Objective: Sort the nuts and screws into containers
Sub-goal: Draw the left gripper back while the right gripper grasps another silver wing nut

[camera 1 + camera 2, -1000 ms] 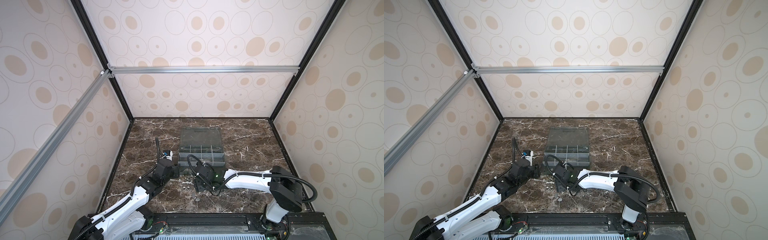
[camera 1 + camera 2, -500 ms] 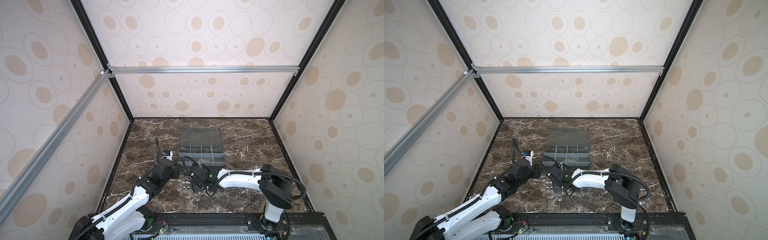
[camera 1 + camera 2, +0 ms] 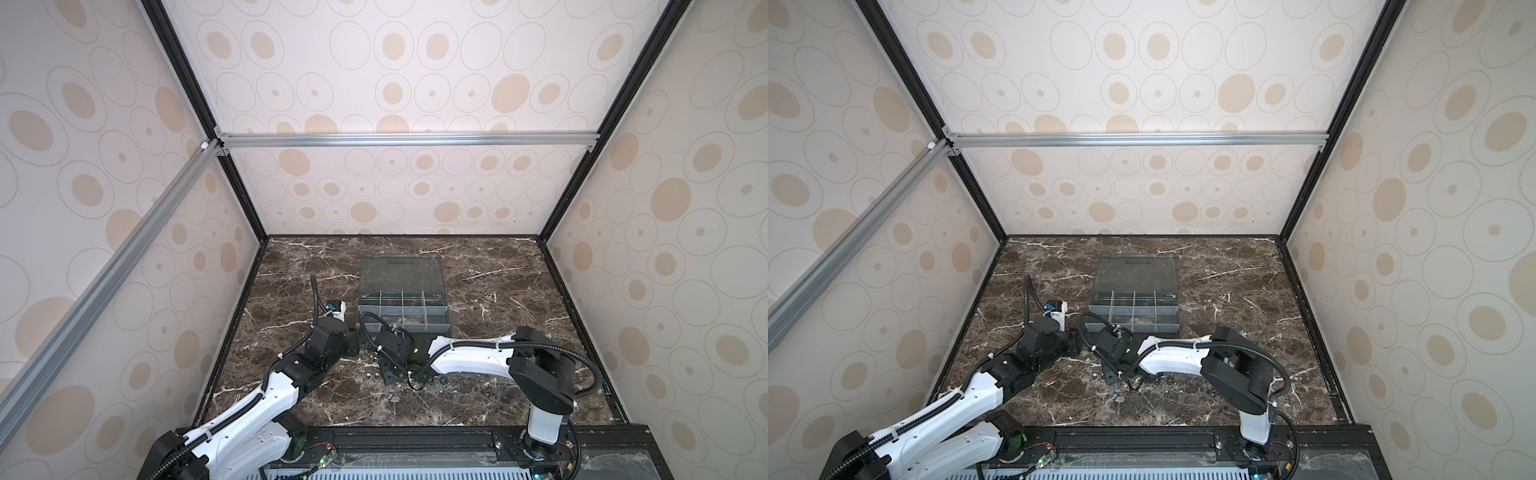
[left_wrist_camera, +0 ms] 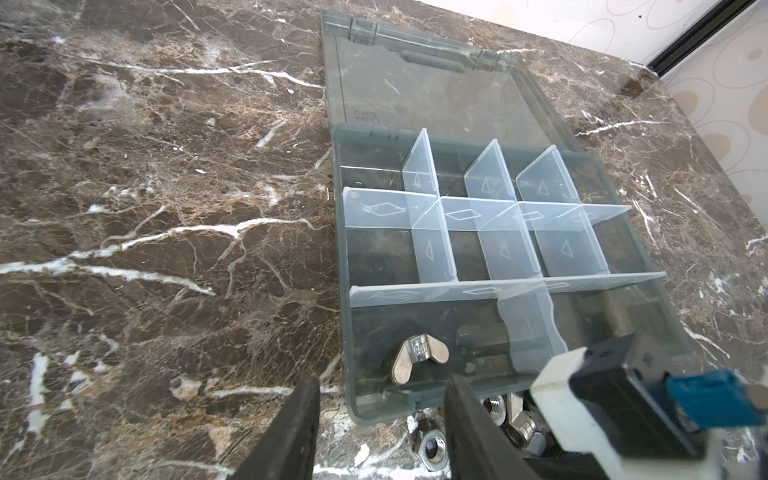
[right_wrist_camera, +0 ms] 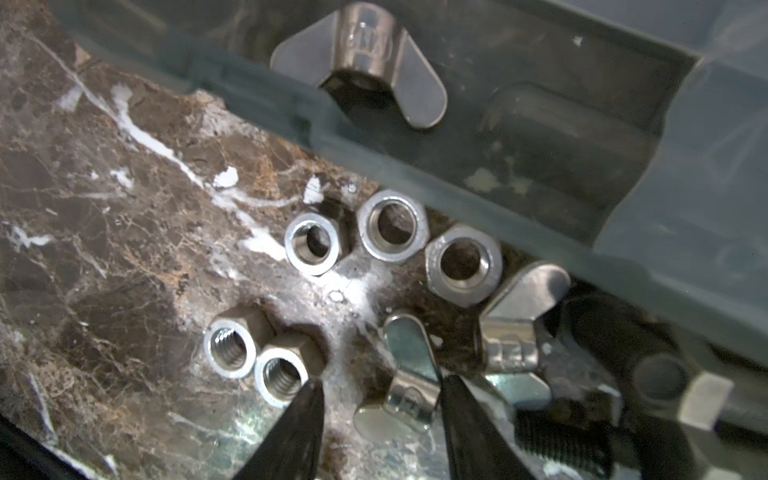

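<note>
Sorting looks barely begun. The left tool (image 4: 383,379) hovers at the front left corner of the box (image 4: 345,291), its two black jaws partly apart with nothing between them. The box is smoky grey see-through plastic. Its lid (image 4: 436,95) lies folded flat behind it, and thin frosted dividers (image 4: 457,216) split it into small oblong compartments (image 4: 378,253). One shiny wing nut (image 4: 419,359) lies inside, in the front left compartment. The others look bare or are too dim to judge.

Just outside the box's front wall, five silver hex nuts (image 5: 311,249) with threaded holes and two more wing nuts lie loose on the glossy brown marble-patterned table (image 4: 166,208), some of them touching. The right tool (image 5: 384,380) sits low over them, its jaws narrowly apart on either side of one loose wing nut (image 5: 411,390) and not yet clamped on it. Next to that, near the box front, lies a dark-threaded bolt (image 5: 561,446). A few small pieces (image 3: 370,376) lie farther out from the box front.
</note>
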### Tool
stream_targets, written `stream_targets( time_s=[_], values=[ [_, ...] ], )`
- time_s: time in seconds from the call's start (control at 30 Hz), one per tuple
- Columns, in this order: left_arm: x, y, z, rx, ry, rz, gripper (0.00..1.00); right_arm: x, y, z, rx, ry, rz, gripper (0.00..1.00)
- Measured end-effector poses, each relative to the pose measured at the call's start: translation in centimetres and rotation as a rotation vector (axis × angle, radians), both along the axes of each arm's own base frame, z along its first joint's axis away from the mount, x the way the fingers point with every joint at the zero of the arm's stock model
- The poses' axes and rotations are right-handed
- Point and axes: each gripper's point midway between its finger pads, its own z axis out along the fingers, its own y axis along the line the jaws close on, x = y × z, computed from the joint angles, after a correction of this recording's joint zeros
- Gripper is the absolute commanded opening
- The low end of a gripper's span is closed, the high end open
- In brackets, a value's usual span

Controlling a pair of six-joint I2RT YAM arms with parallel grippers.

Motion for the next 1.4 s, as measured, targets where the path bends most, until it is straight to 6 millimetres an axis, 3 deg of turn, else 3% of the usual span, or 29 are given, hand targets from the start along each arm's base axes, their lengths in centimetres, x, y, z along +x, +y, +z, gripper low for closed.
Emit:
stream_targets(
  time_s=[0.73,1.4],
  values=[
    [-0.2,0.2,-0.4,0.002,0.005,0.001,0.50,0.2,-0.7,-0.2,-0.045,-0.007,-0.019,0.22],
    [-0.4,0.3,-0.3,-0.012,-0.005,0.006,0.50,0.5,-0.8,-0.1,-0.043,-0.022,-0.027,0.19]
  ],
)
